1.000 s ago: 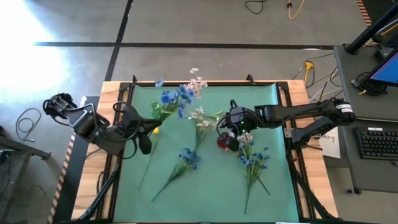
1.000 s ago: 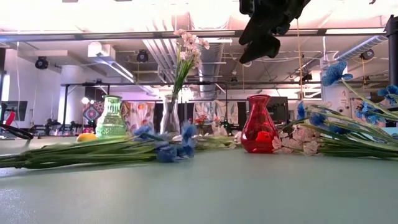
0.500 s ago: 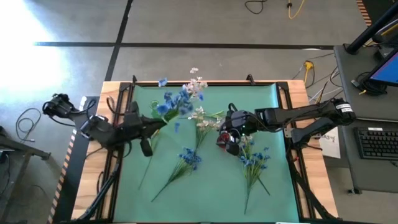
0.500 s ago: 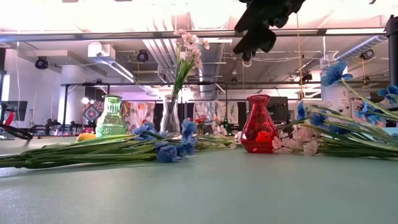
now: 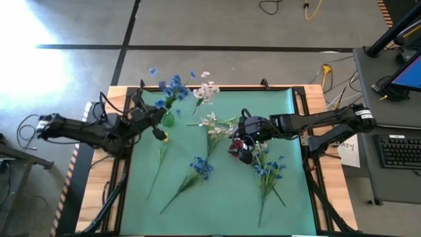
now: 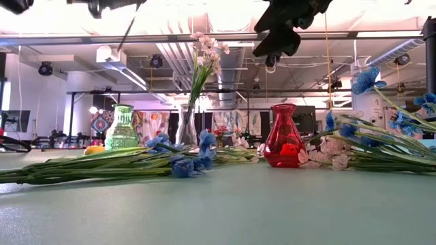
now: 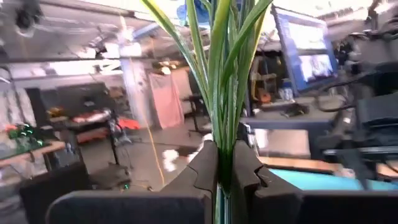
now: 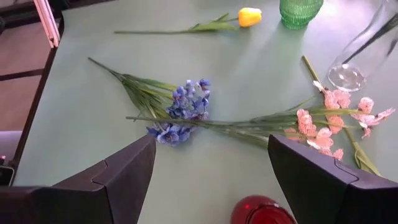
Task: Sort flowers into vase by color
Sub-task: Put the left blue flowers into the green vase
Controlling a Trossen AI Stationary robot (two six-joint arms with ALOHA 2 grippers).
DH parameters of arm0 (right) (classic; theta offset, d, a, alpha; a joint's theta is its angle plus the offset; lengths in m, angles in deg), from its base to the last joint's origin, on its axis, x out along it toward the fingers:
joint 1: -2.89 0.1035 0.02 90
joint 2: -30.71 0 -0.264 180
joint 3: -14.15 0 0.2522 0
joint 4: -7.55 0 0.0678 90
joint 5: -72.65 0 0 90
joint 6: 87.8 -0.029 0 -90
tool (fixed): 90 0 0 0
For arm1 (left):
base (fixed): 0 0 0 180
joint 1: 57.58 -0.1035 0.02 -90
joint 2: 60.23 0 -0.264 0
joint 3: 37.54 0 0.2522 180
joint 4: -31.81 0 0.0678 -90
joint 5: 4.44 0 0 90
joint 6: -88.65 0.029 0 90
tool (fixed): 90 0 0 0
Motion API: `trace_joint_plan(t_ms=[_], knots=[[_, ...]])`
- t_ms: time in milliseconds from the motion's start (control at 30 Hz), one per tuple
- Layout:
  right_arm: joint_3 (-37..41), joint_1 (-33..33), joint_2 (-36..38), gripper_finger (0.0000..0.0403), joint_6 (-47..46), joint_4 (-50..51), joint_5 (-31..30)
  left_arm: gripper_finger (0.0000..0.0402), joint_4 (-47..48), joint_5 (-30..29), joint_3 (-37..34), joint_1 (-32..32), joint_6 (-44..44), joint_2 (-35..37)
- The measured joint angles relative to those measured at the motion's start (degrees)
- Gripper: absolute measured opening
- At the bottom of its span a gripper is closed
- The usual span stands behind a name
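L gripper, clamped on blue flower stem, is swinging it toward green vase; R gripper is hanging wide over red vase. Blue not yet sorted.

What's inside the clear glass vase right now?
The clear glass vase holds one pale pink-white spray, its green stalk running down inside. The vase's base is hidden behind the blue flowers lying in front.

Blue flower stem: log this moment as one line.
left pincer: shut on blue flower stem, lifted near green vase | right pincer: open, above red vase | other stems: one in clear vase, rest on mat
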Motion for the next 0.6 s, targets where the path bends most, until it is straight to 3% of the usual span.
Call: trace_joint_plan(t_ms=[233, 600], knots=[[0.0, 0.0, 0.0, 0.0302, 0.5, -0.9, 0.0, 0.0000, -18.6, 16.8, -12.8, -16.3, 0.5, 2.6], [0.0, 0.0, 0.0, 0.0302, 0.6, -1.0, 0.0, 0.0000, -21.5, 19.0, -18.0, -30.2, -7.9, -0.6]])
